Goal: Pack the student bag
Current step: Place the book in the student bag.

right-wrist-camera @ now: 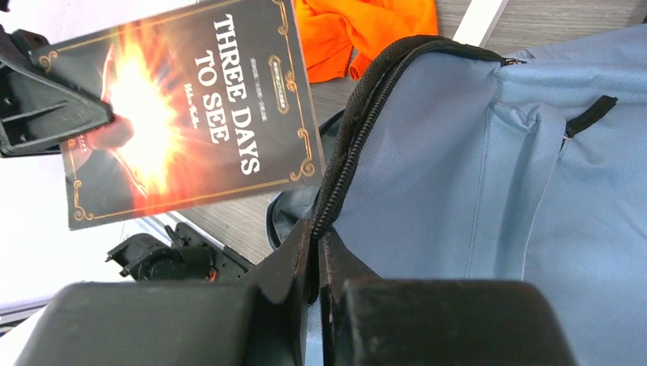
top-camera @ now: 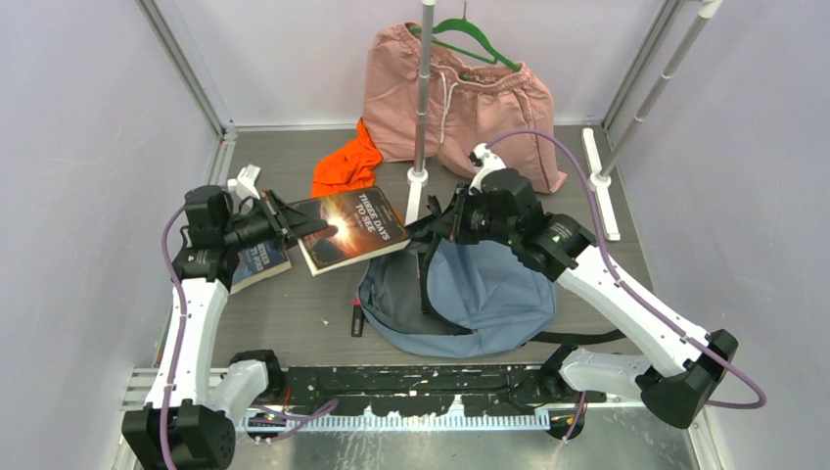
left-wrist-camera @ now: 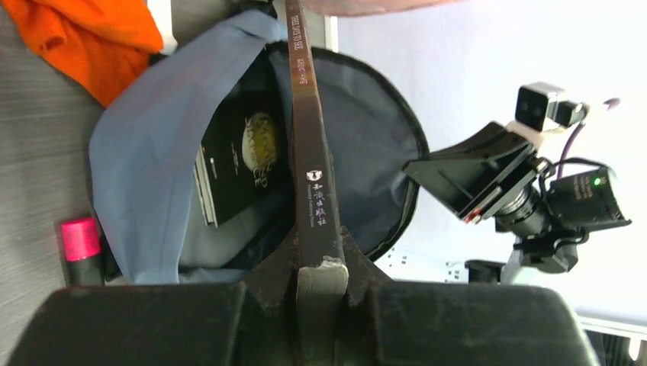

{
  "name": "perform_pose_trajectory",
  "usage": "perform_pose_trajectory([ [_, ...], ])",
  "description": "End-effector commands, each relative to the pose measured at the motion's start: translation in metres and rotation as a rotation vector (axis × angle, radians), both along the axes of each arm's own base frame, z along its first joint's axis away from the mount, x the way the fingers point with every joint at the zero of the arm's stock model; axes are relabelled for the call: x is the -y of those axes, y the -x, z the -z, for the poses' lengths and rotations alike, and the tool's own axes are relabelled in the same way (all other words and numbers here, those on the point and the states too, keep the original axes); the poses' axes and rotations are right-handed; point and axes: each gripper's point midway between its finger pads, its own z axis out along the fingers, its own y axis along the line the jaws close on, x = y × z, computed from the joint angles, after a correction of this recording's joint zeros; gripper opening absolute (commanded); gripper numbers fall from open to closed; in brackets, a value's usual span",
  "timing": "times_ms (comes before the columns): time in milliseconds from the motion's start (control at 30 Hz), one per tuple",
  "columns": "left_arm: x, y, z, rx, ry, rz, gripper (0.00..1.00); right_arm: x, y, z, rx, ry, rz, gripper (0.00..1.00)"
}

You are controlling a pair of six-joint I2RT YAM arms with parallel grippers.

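Here, "THREE DAYS TO SEE" book (top-camera: 350,230) beside open student bag (top-camera: 489,294).

Left of the student bag (top-camera: 489,294), one book (top-camera: 349,229); inside it, another book (left-wrist-camera: 236,164); behind it, shorts (top-camera: 489,108)

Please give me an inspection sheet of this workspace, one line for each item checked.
Surface: grey table, wood-look, partly covered.
Job's things: student bag lies open, a dark book inside; Three Days to See book held toward its mouth.
Clutter: orange garment, pink shorts on green hanger, second book under left arm, small pink-tipped item beside bag.
Grippers: left gripper shut on Three Days to See book; right gripper shut on bag's zipper rim.
Cables: purple cables run along both arms.
Surroundings: pale walls, metal stand poles.
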Motion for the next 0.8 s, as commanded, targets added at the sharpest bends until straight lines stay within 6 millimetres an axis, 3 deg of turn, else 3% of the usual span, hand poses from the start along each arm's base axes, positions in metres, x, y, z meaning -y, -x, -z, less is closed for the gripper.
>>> perform_pose_trajectory([
  [0,0.015,0.023,-0.01,0.071,-0.006,0.126,0.0,0.002,0.003,-0.04,0.066,-0.101,-0.015,0.01],
  [133,0.015,0.03,0.021,-0.009,-0.06,0.13,0.0,0.004,-0.001,-0.035,0.066,-0.11,0.007,0.01],
  [267,0.028,0.036,0.047,-0.07,-0.065,0.175,0.0,-0.004,-0.004,-0.024,0.031,-0.111,-0.002,0.01],
  [400,0.041,0.034,0.064,-0.098,-0.103,0.183,0.0,-0.01,-0.006,-0.026,0.028,-0.124,-0.018,0.01],
  [600,0.089,0.029,0.077,-0.1,-0.104,0.299,0.0,-0.015,-0.008,-0.033,0.037,-0.138,-0.035,0.01],
  [767,0.129,0.012,0.083,-0.082,-0.055,0.351,0.0,-0.018,-0.006,-0.034,0.032,-0.15,-0.046,0.01],
])
